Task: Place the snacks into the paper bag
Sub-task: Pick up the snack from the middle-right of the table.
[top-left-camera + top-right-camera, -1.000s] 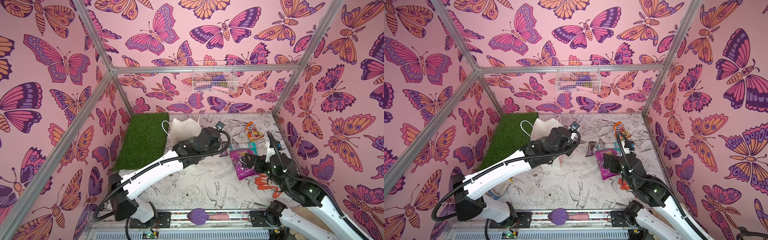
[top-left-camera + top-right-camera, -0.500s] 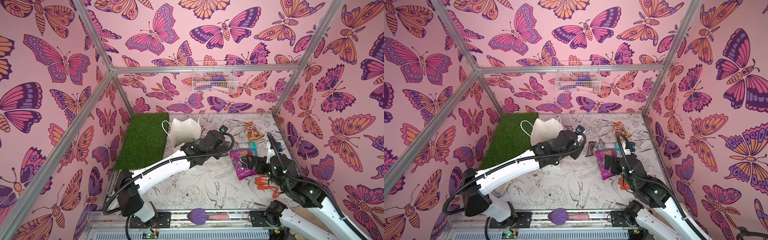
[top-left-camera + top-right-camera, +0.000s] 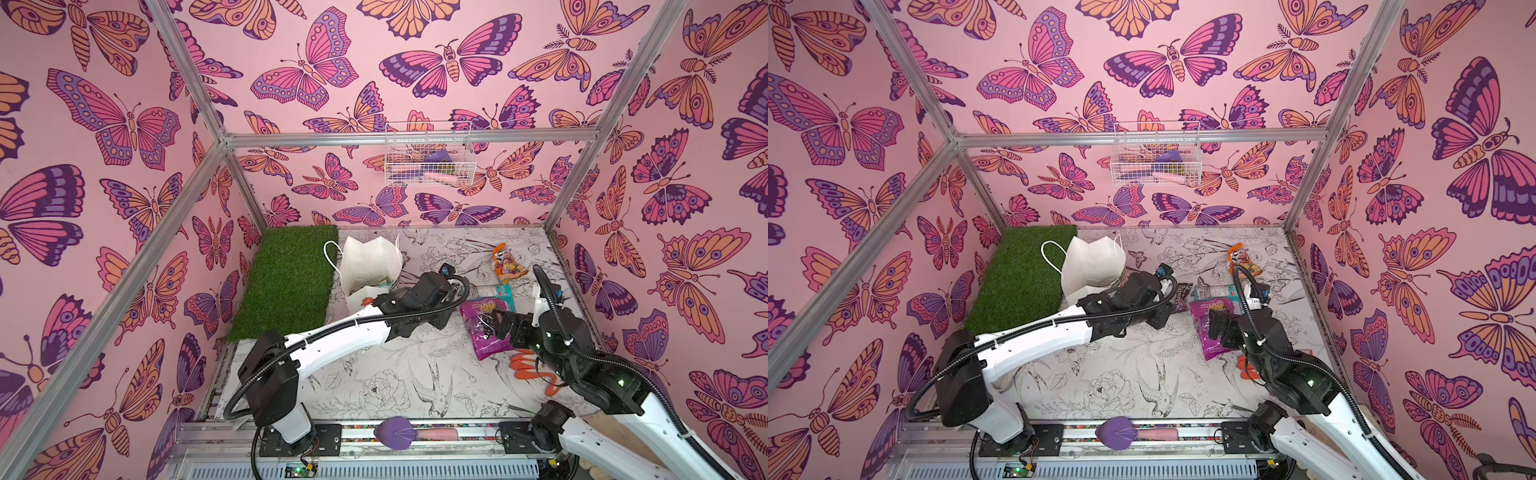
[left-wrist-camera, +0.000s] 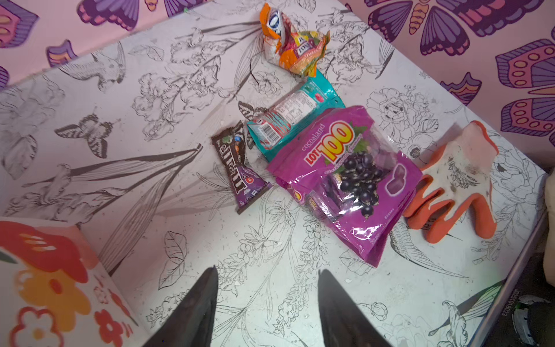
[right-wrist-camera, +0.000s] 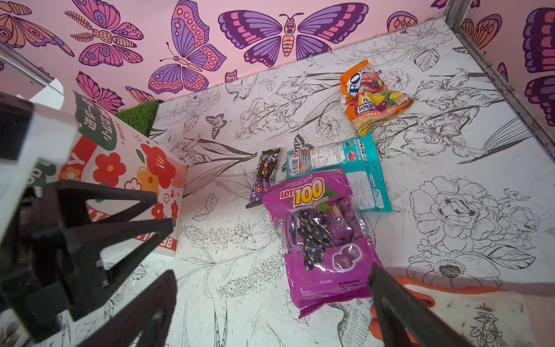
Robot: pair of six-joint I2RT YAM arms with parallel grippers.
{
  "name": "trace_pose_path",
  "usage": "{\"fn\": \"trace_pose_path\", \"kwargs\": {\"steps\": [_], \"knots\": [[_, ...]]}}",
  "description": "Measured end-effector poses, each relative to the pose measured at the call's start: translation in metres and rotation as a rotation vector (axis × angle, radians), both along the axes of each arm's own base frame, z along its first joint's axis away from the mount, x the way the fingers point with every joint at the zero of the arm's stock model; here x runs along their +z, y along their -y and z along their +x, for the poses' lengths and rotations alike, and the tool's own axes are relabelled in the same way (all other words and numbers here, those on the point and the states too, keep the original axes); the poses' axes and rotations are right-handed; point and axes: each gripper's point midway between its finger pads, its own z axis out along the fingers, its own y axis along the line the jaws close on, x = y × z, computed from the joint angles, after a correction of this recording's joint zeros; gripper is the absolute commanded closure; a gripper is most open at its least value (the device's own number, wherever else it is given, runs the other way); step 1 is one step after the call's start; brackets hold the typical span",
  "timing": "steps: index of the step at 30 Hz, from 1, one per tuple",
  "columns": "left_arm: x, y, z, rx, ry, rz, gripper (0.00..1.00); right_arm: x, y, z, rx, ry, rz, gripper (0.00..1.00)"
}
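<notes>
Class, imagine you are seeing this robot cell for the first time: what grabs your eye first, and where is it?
The pink butterfly walls strike first, wrapping the whole cell. On the floor, the purple grape bag lies toward the right side, with an orange glove just nearer the robot. The white paper bag stands at the back beside a green grass mat.

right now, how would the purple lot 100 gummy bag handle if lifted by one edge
Lot 100 gummy bag: probably floppy, since loose wrapped pieces show through its clear window and may shift. The glare suggests a slippery surface. It overlaps the teal packet, so pushing might drag that along.
</notes>
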Motion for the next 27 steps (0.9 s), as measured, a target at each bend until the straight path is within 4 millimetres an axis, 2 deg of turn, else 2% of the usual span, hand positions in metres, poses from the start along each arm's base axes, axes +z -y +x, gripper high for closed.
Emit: {"fn": "trace_pose_path", "kwargs": {"steps": [6, 15, 27], "knots": [[-0.023, 0.0, 0.005, 0.031, -0.098, -0.07, 0.44, -0.001, 0.0, 0.0, 0.0, -0.001, -0.001, 0.0], [-0.039, 0.003, 0.011, 0.065, -0.195, -0.16, 0.45, -0.003, 0.0, 0.0, 0.0, -0.005, -0.004, 0.0], [-0.063, 0.017, 0.007, 0.053, -0.301, -0.218, 0.45, -0.005, 0.001, -0.001, -0.001, -0.006, -0.005, 0.0]]}}
